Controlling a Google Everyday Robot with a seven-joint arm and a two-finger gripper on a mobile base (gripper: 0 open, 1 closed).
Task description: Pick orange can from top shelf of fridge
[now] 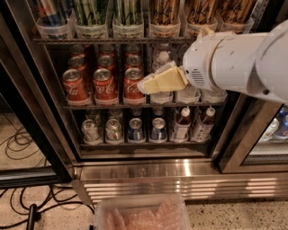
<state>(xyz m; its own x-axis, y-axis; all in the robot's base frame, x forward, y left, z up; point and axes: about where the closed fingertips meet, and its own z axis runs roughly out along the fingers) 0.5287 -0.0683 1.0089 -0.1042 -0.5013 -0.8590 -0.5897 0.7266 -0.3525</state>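
Copper-orange cans with dark scrawls stand in clear tubs on the top shelf of the fridge, with more of them to the right. My gripper, cream-coloured on a thick white arm, reaches in from the right. It hangs in front of the middle rack, below the top shelf and below-left of the orange cans. It points left at the red cola cans and holds nothing that I can see.
Green-and-white striped cans fill the top shelf's left tubs. Water bottles stand behind the gripper. Small cans and bottles fill the lowest rack. A dark door frame stands at the right. A clear bin and cables lie on the floor.
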